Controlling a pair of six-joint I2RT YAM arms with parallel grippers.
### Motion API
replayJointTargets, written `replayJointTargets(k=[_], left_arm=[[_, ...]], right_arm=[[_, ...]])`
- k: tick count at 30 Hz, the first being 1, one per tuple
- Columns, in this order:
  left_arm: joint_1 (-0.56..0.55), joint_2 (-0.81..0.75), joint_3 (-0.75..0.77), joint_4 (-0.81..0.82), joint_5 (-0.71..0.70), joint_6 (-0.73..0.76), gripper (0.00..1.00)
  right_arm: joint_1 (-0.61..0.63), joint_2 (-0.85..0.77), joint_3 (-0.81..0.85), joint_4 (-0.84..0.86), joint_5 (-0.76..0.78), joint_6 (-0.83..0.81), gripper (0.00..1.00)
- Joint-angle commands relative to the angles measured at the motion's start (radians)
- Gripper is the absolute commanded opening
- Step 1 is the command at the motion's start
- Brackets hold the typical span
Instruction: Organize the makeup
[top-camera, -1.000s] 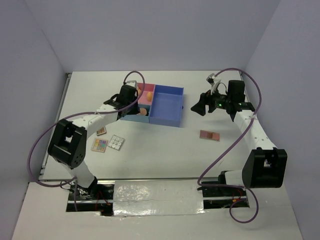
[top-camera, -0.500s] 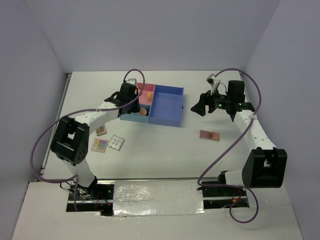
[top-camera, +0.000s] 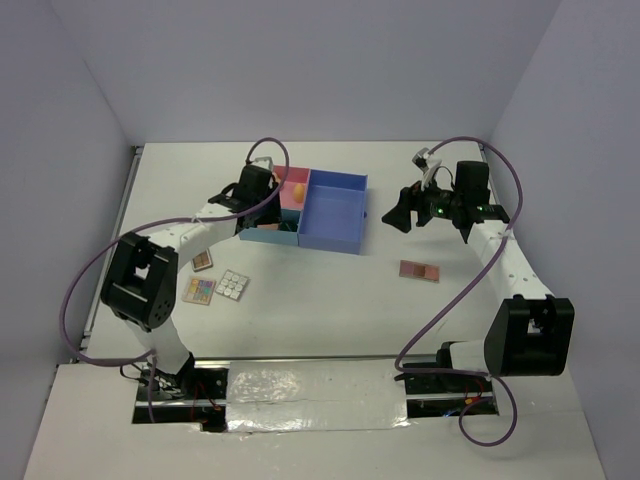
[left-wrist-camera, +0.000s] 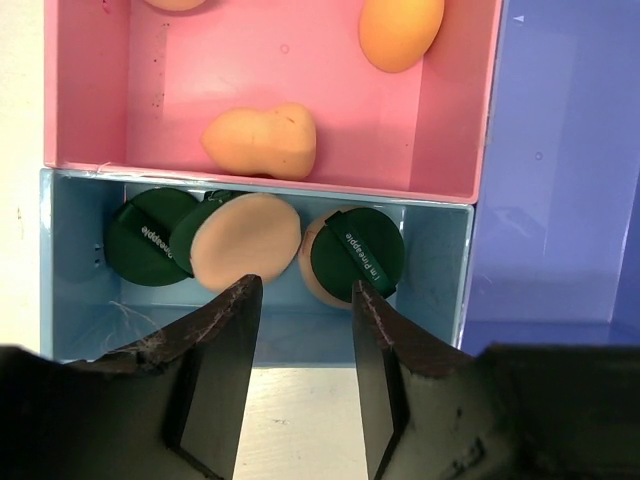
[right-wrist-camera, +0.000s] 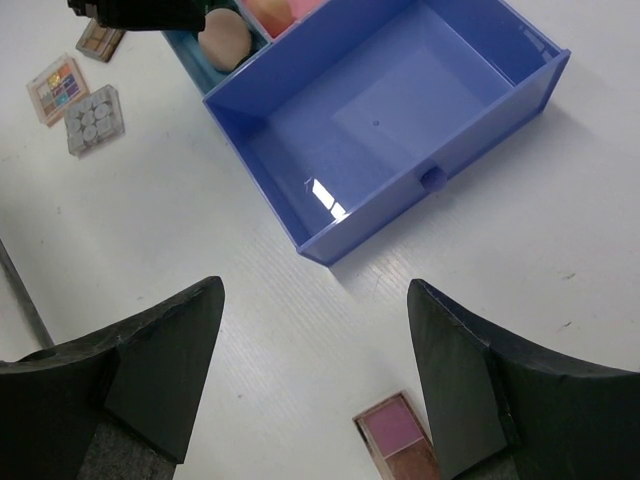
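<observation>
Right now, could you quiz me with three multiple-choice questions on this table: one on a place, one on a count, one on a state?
1. Where do the dark green compacts lie? A) pink compartment B) light blue compartment C) bare tabletop
2. How many eyeshadow palettes lie on the table outside the tray? A) two B) six C) four
3. The right gripper is: A) open, holding nothing B) shut on a sponge C) shut on a palette

Answers: 1 B, they sit among peach puffs there; 2 C, three lie left of the tray and one right; 3 A, its jaws stand wide apart with nothing between.
</observation>
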Motion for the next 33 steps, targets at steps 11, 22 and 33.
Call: replayJointTargets(k=[11,22,33], left_arm=[[0.006,-0.318,-0.144,0.094,0.107,-0.01,0.11],[0.019,-0.668,-0.471,0.219,0.177,-0.109,0.86],[0.033,-0.85,-0.719,0.237,0.172,-0.217,0.88]], right_arm=[[-0.006,-0.038,0.039,-0.074,0.2,-0.103,0.97],[-0.013,0.01,0.054,-0.23,0.279,-0.28,0.92],[-0.013,-0.017,-0.056,-0.304,0.251,-0.488,1.0]])
